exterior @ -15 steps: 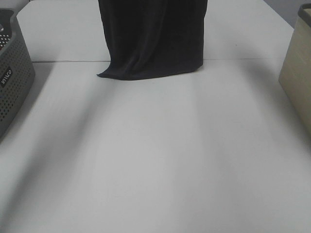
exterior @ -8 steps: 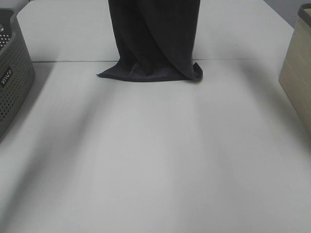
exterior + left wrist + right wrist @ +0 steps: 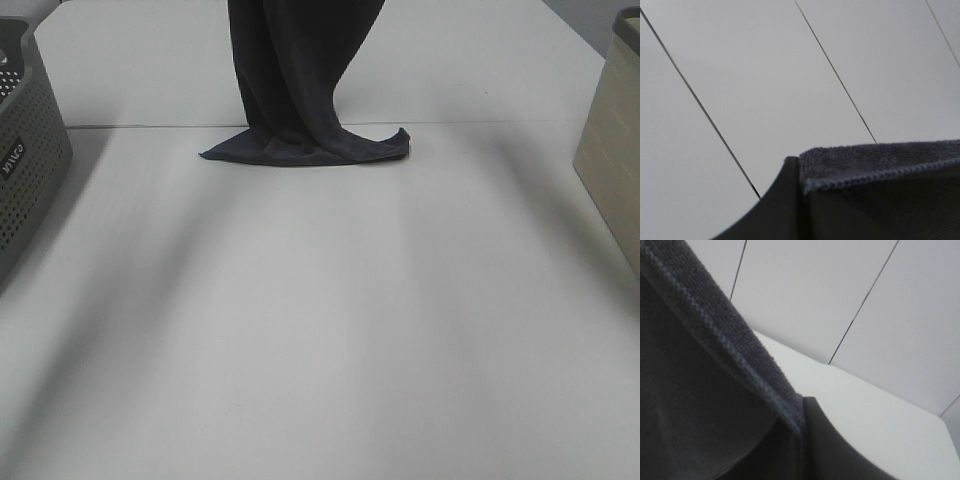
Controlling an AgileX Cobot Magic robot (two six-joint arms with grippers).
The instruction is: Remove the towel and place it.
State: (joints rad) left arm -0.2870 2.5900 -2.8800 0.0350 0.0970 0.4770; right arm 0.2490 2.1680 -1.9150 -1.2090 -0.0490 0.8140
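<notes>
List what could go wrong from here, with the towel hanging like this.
1. The towel has its lower edge crumpled on the table, with one corner curled up. Lowering it as it hangs would likely leave a heap, not a flat spread.
2. The left gripper and right gripper pinch it right at its edge, so it could slip out.
3. The hanging part is gathered narrow, so folds may get trapped underneath.

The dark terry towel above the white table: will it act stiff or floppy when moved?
Probably floppy: the dark terry towel hangs in vertical folds. Likely bunches when lowered: its bottom edge spreads on the white table.
</notes>
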